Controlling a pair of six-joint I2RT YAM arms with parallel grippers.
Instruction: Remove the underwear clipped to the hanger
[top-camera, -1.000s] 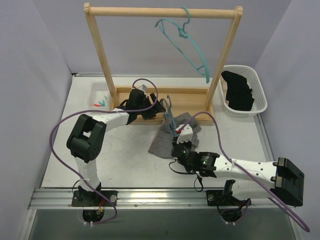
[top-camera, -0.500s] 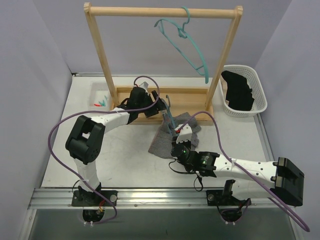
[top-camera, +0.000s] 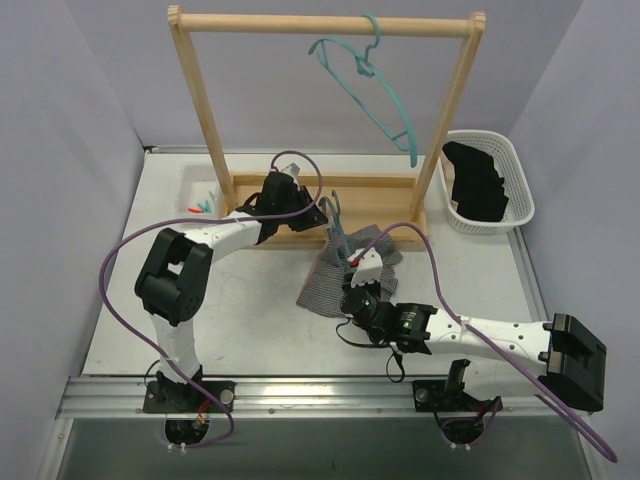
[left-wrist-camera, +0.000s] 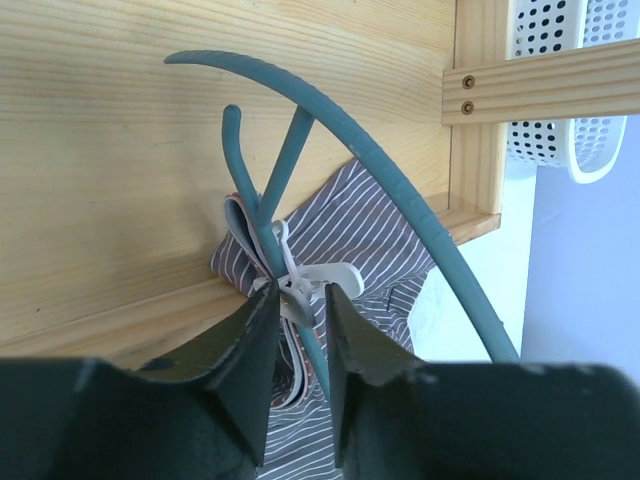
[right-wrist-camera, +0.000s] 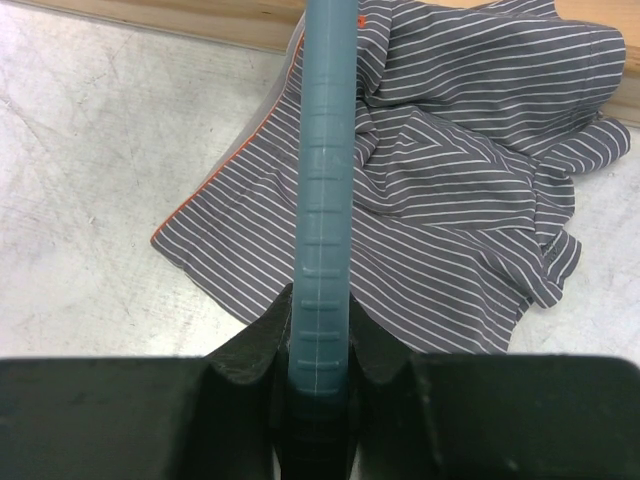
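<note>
1. The left end effector (left-wrist-camera: 300, 305) has narrowed since a second ago; its black fingers now pinch the white clip (left-wrist-camera: 320, 274) on the teal hanger (left-wrist-camera: 400, 210).
2. The right end effector (right-wrist-camera: 322, 340) is clamped on the hanger's ribbed plastic bar.
3. The grey striped underwear (right-wrist-camera: 450, 170), crumpled cloth with an orange-edged hem, lies on the speckled counter (right-wrist-camera: 90, 140) against the wooden rack base (left-wrist-camera: 100, 150), still clipped.
4. The black underwear (top-camera: 478, 182) sits in the white perforated basket (top-camera: 518, 165).

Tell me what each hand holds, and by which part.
Right hand grips the teal hanger by a straight bar. Left hand appears to pinch the white clip on the striped underwear.
</note>
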